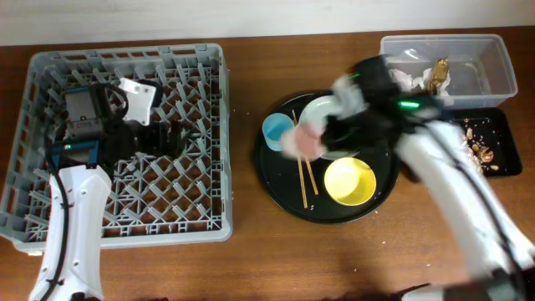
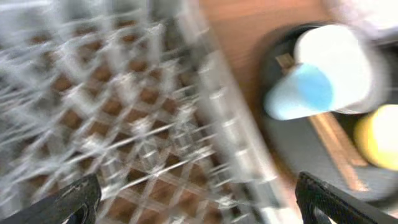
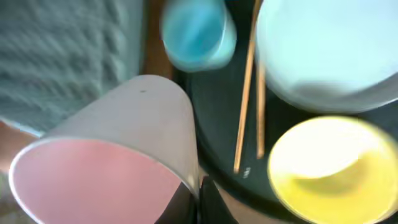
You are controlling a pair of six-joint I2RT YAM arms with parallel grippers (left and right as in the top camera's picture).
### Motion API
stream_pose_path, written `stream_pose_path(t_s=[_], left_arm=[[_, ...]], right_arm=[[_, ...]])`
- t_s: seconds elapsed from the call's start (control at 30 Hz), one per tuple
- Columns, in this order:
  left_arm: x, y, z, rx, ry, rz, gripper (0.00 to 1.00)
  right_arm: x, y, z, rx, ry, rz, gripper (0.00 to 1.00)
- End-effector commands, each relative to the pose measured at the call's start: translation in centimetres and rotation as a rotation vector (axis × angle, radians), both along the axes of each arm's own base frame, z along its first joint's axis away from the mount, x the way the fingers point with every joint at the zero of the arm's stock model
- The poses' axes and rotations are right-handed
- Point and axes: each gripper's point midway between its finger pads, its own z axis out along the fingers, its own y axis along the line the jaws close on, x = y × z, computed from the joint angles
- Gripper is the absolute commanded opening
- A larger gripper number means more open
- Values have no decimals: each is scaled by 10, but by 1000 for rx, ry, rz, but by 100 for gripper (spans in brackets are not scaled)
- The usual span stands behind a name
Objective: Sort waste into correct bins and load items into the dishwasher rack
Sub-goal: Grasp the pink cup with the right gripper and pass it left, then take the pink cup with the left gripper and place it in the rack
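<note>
1. Clamped on the wall of the pink cup [image 3: 106, 155]: right gripper [image 3: 200, 202], cup tipped with its mouth sideways, at 10 o'clock over the round black tray [image 1: 282, 182].
2. Just beside it, toward 9 o'clock on that tray: light-blue cup [image 1: 277, 129].
3. At 12 o'clock, pale plate-bowl [image 1: 319, 109]; at 5 o'clock, yellow bowl [image 1: 349, 181]; near 7 o'clock, chopsticks [image 1: 303, 180] lying side by side.
4. Spread wide and empty over the dishwasher rack [image 1: 192, 192], at 9 o'clock from the round tray: left gripper [image 2: 196, 190].
5. At 2 o'clock from the round tray: clear tub [image 1: 495, 58], with white tissue [image 1: 411, 79] and brown-gold wrapper [image 1: 436, 73] inside.
6. At 3 o'clock: black rectangular tray [image 1: 508, 134], with noodle scraps [image 1: 478, 144] in it.
7. Heavy blur on the right arm from overhead.
</note>
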Motion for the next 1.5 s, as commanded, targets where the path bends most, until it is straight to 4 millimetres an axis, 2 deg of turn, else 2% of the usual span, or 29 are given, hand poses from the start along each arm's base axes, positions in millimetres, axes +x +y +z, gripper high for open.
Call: stream_pose_path(t_s=[0.0, 0.07, 0.1, 0.17, 0.23, 0.3, 0.37, 0.5, 0.57, 0.67, 0.7, 0.73, 0.77, 0.83, 0.9, 0.93, 1.0, 1.03, 1.07, 1.1, 1.17, 1.27, 1.3, 1.37, 1.43, 1.47], left_arm=[[-37, -82, 70, -557, -86, -454, 100], [-51, -100, 80, -784, -31, -606, 100], [-50, -107, 72, -838, 47, -609, 100], [-48, -128, 53, -877, 179, -619, 100], [-49, -142, 56, -888, 239, -639, 100], [-40, -148, 66, -898, 282, -637, 100], [-35, -148, 73, -897, 282, -638, 100], [-34, -148, 73, -897, 281, -638, 99], [-34, -148, 73, -897, 281, -638, 83], [-34, -148, 73, -897, 281, -639, 72], [-34, -148, 73, -897, 281, -638, 62], [-34, -148, 73, -897, 281, -639, 57], [-34, -148, 73, -897, 280, -639, 56], [-34, -148, 74, -894, 272, -641, 56], [-31, -148, 77, -885, 245, -655, 56], [-28, -145, 81, -879, 218, -658, 56], [-14, -127, 91, -846, 97, -656, 56], [-2, -108, 98, -805, -20, -645, 55], [1, -102, 101, -795, -48, -638, 55], [10, -86, 103, -786, -73, -589, 53], [35, -62, 104, -780, -94, -417, 52], [72, -22, 96, -716, -190, -172, 52], [90, -4, 82, -684, -179, -7, 49], [105, 18, 38, -554, -86, 238, 47], [97, 22, 15, -312, 25, 333, 47], [91, 25, 14, -167, 57, 368, 47]], right_arm=[[9, 12, 44, 281, -118, 139, 4], [13, 33, 62, 437, -202, 294, 4], [16, 38, 64, 479, -214, 323, 4], [17, 51, 75, 595, -263, 430, 4], [20, 62, 70, 619, -262, 467, 4], [19, 86, 58, 635, -243, 524, 4], [23, 98, 44, 650, -198, 533, 4], [24, 120, 51, 689, -246, 595, 4], [28, 125, 55, 688, -263, 588, 4], [28, 125, 53, 688, -255, 586, 4], [27, 125, 53, 688, -251, 584, 5], [26, 125, 52, 688, -242, 581, 7], [27, 124, 50, 680, -234, 573, 8], [27, 123, 47, 666, -223, 560, 17], [28, 123, 47, 665, -225, 558, 46], [28, 122, 47, 665, -226, 558, 54], [37, 109, 47, 660, -235, 523, 68], [46, 94, 45, 654, -233, 479, 76], [51, 84, 42, 641, -226, 446, 80], [60, 69, 31, 583, -204, 373, 90], [67, 55, 12, 482, -170, 292, 95], [68, 50, 3, 438, -146, 261, 98], [68, 48, -2, 414, -136, 245, 98], [68, 43, -9, 375, -120, 222, 98], [68, 43, -9, 374, -123, 224, 98], [70, 41, -11, 356, -125, 214, 99]])
